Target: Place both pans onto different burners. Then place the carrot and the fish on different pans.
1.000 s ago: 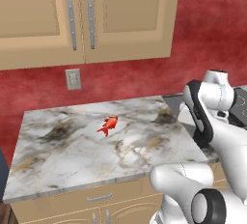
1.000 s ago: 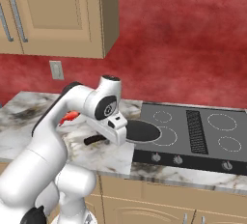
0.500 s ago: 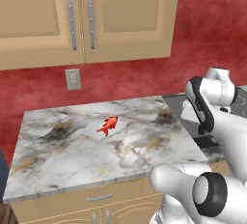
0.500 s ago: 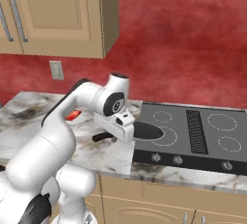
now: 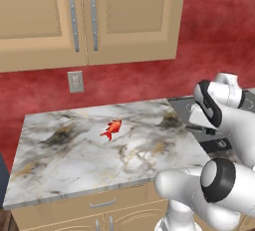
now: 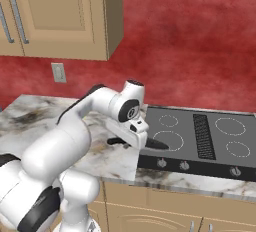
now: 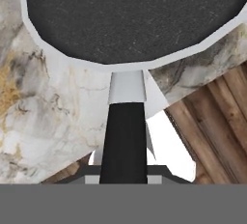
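Observation:
My gripper (image 7: 124,172) is shut on the long black handle (image 7: 125,141) of a dark round pan (image 7: 130,20), whose bowl lies ahead of the fingers. From the right base view, the pan (image 6: 154,144) hangs at the front left corner of the cooktop (image 6: 200,153), by the front left burner (image 6: 168,138), with my gripper (image 6: 129,140) on the handle over the marble counter. The red-orange fish (image 5: 112,129) lies on the counter's middle, well left of my arm. The carrot is out of view.
Three more white burner circles (image 6: 230,126) and a slatted vent (image 6: 202,136) mark the cooktop. Wooden wall cabinets (image 5: 84,16) hang above the marble counter (image 5: 74,155). An outlet (image 5: 75,81) sits on the red wall. The counter's front edge and the wood floor (image 7: 217,117) lie under the pan handle.
My arm has swung right, carrying the pan from the counter toward the cooktop's front left corner. The fish has stayed where it was.

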Robot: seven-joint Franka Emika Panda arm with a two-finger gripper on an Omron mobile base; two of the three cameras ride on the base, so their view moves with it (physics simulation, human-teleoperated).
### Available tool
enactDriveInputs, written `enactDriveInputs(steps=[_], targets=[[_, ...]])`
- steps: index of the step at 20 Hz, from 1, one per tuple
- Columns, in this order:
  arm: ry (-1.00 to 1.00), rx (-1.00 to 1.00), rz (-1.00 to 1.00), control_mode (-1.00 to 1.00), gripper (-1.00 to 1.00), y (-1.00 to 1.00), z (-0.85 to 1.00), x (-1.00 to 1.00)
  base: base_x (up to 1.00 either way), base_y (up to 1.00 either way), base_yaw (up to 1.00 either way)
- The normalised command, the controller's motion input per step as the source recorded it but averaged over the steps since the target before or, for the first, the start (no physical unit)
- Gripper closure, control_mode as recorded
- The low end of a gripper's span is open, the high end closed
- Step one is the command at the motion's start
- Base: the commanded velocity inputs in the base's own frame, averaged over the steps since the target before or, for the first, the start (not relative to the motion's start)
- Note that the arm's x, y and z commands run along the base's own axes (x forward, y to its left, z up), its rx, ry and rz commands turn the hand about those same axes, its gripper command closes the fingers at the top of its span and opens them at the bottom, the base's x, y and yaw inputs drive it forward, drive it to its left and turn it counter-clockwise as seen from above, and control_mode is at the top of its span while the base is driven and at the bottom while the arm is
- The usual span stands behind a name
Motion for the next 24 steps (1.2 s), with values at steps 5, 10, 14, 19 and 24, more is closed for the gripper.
enactDriveInputs(steps=[5, 10, 14, 19, 24], targets=[[0.01, 0.01, 0.0, -1.0, 1.0, -0.1, -0.38, 0.26, 0.0, 0.0, 0.0], [0.02, 0.0, 0.0, -1.0, 1.0, -0.08, -0.38, 0.31, 0.0, 0.0, 0.0], [0.05, 0.0, 0.0, -1.0, 1.0, -0.1, -0.33, 0.31, 0.0, 0.0, 0.0], [0.1, 0.02, 0.0, -1.0, 1.0, -0.17, -0.13, 0.35, 0.0, 0.0, 0.0], [0.13, 0.07, 0.0, -1.0, 1.0, -0.29, -0.01, 0.39, 0.0, 0.0, 0.0]])
